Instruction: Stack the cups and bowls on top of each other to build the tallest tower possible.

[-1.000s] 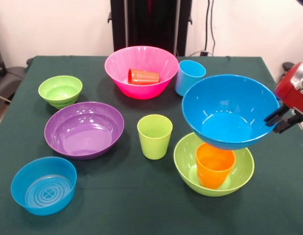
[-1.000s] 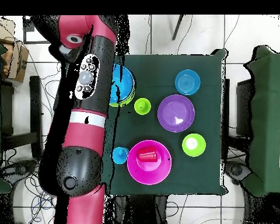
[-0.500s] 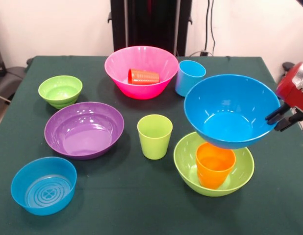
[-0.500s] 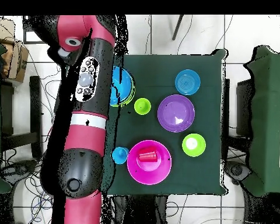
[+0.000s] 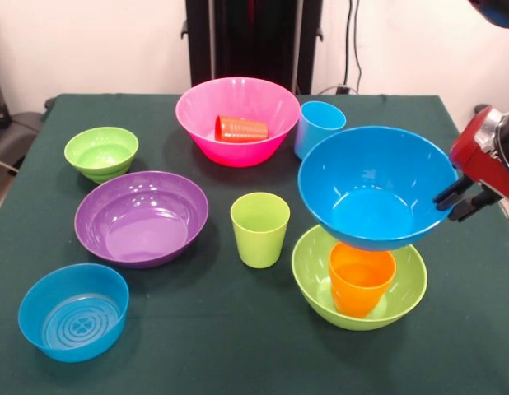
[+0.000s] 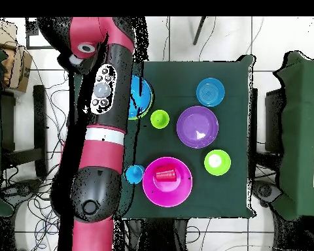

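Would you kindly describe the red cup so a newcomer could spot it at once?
Start at the large pink bowl at the table's far side, before the robot's black pedestal. The red cup lies on its side inside that bowl, the only cup that is not upright.

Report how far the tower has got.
Done: the orange cup stands in the large green bowl. In hand: the gripper is at the rim of the large blue bowl, which sits over the orange cup. Left: the pink bowl with the red cup lying inside, the purple bowl, both small bowls and the other two cups sit unstacked.
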`<state>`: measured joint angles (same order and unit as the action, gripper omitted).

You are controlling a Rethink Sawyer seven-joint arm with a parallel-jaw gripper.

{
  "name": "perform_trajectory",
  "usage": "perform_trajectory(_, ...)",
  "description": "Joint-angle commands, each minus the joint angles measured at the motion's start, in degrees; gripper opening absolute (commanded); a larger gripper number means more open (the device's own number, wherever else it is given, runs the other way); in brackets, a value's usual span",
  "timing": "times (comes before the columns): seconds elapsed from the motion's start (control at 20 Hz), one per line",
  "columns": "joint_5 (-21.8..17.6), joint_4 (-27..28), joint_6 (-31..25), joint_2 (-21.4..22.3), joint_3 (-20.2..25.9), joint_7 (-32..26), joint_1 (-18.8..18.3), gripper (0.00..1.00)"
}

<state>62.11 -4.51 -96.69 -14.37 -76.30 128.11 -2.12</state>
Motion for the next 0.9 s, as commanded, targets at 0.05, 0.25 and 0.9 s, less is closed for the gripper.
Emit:
perform_trajectory(0.05,-5.0,-1.9,4.5,-0.5,6.4,-10.1,0.3,0.0)
perform_trajectory(0.25,-5.5,-1.5,4.6,-0.5,6.3,-9.7,0.3,0.0)
perform_trajectory(0.9,-15.8,-10.4,15.8,0.6,16.9,-9.1,5.8,0.0)
